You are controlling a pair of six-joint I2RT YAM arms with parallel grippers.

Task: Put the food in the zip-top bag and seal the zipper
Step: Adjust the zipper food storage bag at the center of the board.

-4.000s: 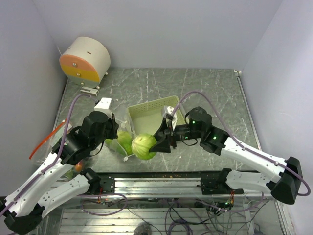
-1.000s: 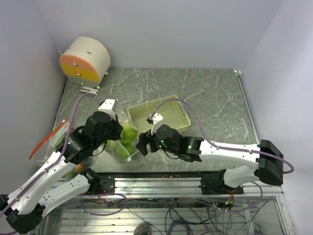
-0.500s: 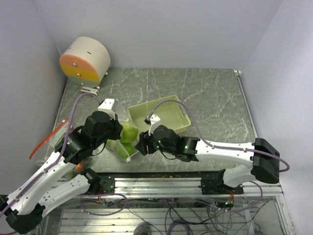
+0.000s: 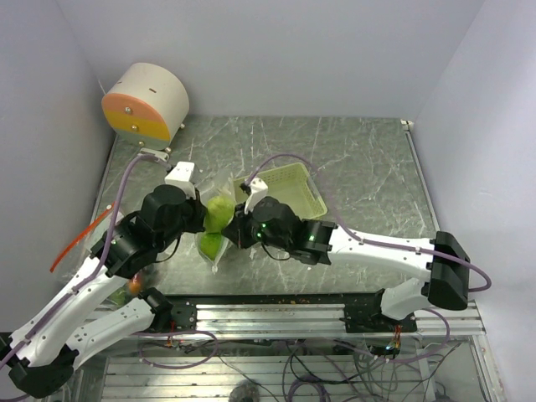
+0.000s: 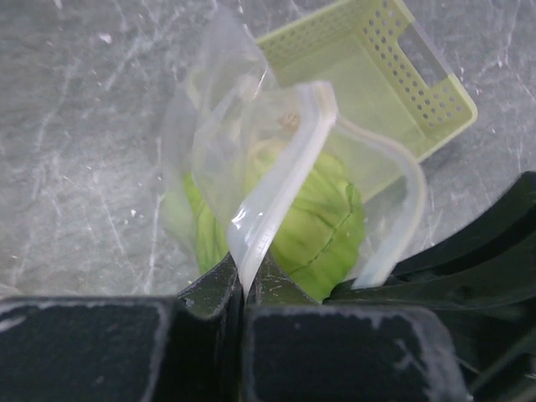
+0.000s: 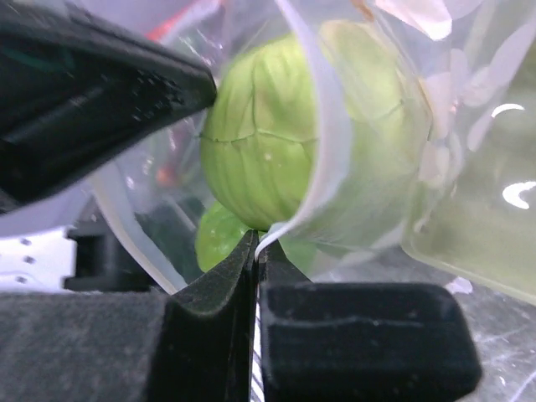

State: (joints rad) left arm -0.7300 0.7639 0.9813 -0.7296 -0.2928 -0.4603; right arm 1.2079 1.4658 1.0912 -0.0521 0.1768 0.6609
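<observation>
Left wrist view shows the left gripper (image 5: 247, 289) clamped on the white zipper strip of the zip-top bag (image 5: 251, 142). The right wrist view shows the right gripper (image 6: 255, 251) pinched shut on the opposite strip. The bag hangs between them, just beside the pale-green basket (image 4: 295, 191), on its left side. A green cabbage and another green vegetable sit inside the bag, one above the other.

I judge that the film is thin, limp and slippery, so it gives no support. The zipper strip looks thicker and stiffer, so it is the right place to hold. The vegetables look light but round, and they can roll toward the mouth if the bag tilts. For sealing, both strips need to be pulled straight and pressed together.
</observation>
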